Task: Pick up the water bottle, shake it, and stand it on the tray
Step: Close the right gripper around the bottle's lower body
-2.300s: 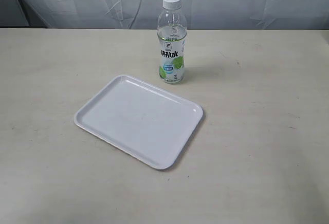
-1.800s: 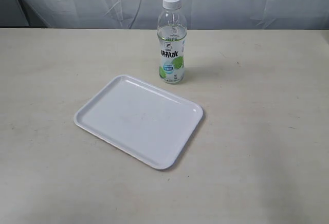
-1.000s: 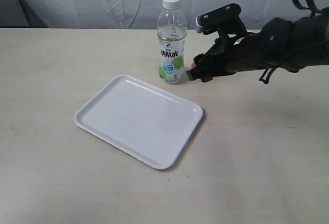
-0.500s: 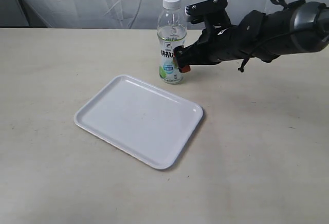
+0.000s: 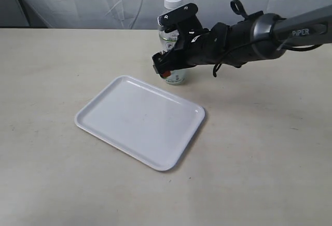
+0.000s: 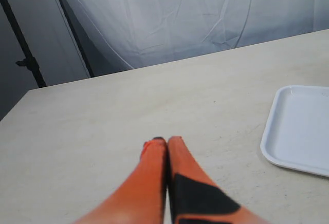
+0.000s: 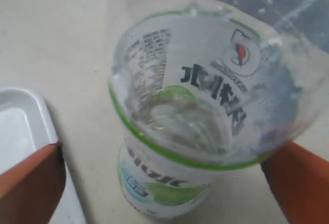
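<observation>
The water bottle (image 5: pixel 173 1) stands upright on the table just behind the tray (image 5: pixel 140 122), its white cap showing above my right arm. My right gripper (image 5: pixel 167 64) reaches in from the right and is open around the bottle's labelled body. In the right wrist view the bottle (image 7: pixel 200 126) fills the space between the orange fingers (image 7: pixel 31 178), with a gap on one side and the tray's corner (image 7: pixel 20 126) beside it. My left gripper (image 6: pixel 165 141) is shut on nothing above bare table, away from the tray (image 6: pixel 303 131).
A pale curtain (image 5: pixel 93 3) hangs behind the table's far edge. Beige table (image 5: pixel 259 158) surrounds the tray on all sides. A dark stand (image 6: pixel 25 62) shows off the table in the left wrist view.
My right arm came in from the right and moved left until its open fingers stand on both sides of the bottle. Bottle and tray have not moved.
</observation>
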`<state>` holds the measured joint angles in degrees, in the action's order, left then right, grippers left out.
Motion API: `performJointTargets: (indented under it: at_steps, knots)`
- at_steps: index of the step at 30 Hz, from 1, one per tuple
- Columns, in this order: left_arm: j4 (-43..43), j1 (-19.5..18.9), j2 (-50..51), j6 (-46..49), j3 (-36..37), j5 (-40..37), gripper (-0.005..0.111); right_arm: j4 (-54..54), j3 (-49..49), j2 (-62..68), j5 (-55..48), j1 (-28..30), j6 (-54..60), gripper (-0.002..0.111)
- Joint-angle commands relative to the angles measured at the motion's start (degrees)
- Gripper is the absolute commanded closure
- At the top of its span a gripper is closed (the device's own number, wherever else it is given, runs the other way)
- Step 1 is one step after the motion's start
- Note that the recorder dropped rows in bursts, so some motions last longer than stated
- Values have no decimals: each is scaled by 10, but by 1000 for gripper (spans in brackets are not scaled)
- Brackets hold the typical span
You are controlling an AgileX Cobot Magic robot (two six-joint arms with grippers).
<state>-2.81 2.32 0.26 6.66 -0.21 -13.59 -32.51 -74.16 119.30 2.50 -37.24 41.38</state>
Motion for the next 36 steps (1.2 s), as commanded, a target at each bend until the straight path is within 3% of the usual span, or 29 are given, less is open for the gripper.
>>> performJointTargets:
  at_steps: [1, 36]
  knots:
    - [3, 0, -3, -2, 2, -1, 106, 4, -13, 17, 17, -2, 4, 4]
    - [3, 0, -3, -2, 2, -1, 106, -1, -15, 53, 117, -5, 4, 4]
